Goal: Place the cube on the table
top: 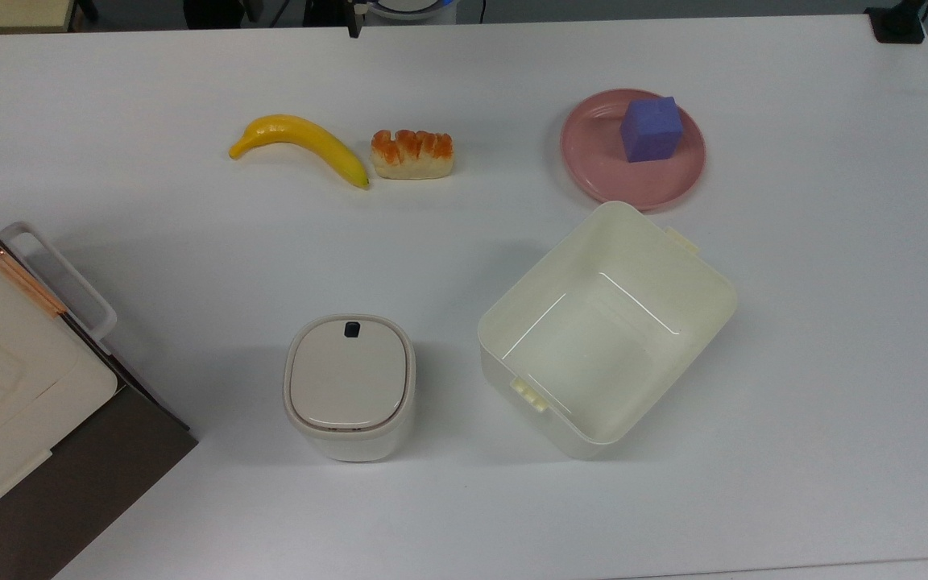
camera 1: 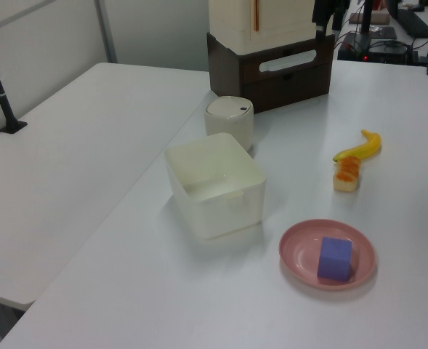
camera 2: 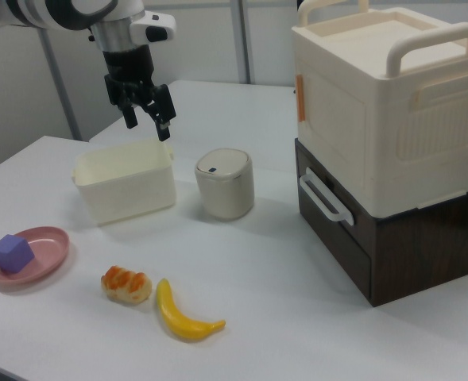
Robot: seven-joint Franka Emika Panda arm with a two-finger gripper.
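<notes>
Cube, small, matte, purple-blue (top: 652,129): you find it resting on the round pink plate (top: 593,161), toward the plate's far right part in the top view. The plate lies on the large white tabletop (top: 818,322), well in from the edges in the top view.

Open room: in the top view you have bare table to the right of the plate and along most of the near edge. A broad bare strip also separates the plate from the bread.

Containers: the cream square plastic tub (top: 706,298) sits just beside the plate with nothing in it. The small cream bin with the rounded lid (top: 349,385) stands closed on the top view's left of the tub. A yellow banana (top: 303,145) and an orange-glazed bread piece (top: 412,154) lie almost touching. The cream box stacked on a dark brown drawer unit (camera 2: 377,159) occupies a table corner.

Black two-finger gripper (camera 2: 145,119): in the right view it hangs above the tub, fingers (camera 2: 164,119) spread apart, holding nothing.
</notes>
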